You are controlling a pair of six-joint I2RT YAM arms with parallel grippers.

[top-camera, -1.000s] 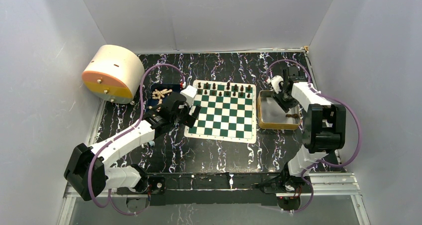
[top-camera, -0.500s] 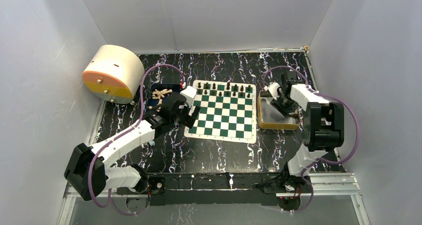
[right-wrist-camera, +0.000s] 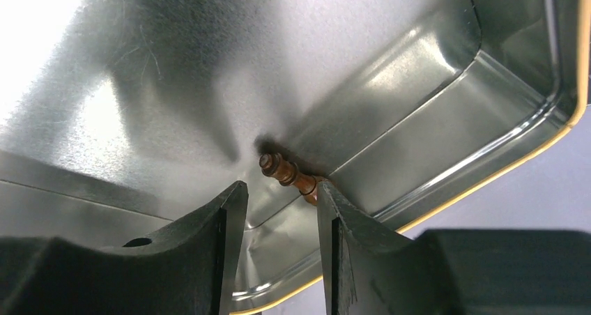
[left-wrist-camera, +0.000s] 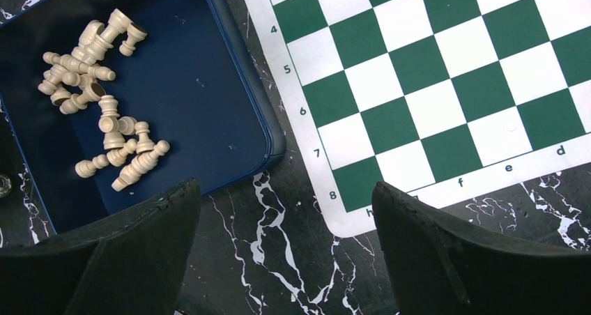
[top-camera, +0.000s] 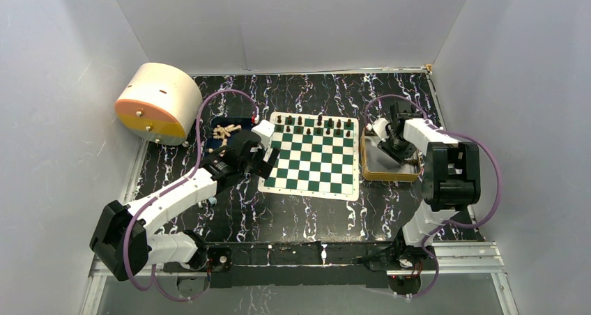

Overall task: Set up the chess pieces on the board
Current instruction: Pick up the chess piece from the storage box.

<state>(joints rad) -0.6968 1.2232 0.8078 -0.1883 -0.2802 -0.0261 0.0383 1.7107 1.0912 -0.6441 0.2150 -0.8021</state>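
Note:
The green-and-white board (top-camera: 311, 163) (left-wrist-camera: 432, 85) lies mid-table. Several dark chess pieces (top-camera: 315, 125) stand along its far rows. One brown piece (right-wrist-camera: 284, 170) lies on its side in a corner of the gold tin tray (top-camera: 373, 170) (right-wrist-camera: 432, 120). My right gripper (top-camera: 392, 150) (right-wrist-camera: 281, 191) is lowered into the tin. Its jaws stand a little apart with part of the piece between them, and the right fingertip touches the piece's base and hides it. My left gripper (top-camera: 269, 162) (left-wrist-camera: 286, 189) hangs wide open and empty over the bare table, by the board's left corner.
A blue tray (top-camera: 240, 123) (left-wrist-camera: 209, 113) with several cream pieces (top-camera: 223, 132) (left-wrist-camera: 104, 106) sits left of the board. A white, orange and yellow drum (top-camera: 157, 102) stands at the far left. White walls enclose the table.
My right gripper has dropped lower and slightly left into the tin, down to the lying piece, and its jaws have narrowed a little. The left arm has not moved.

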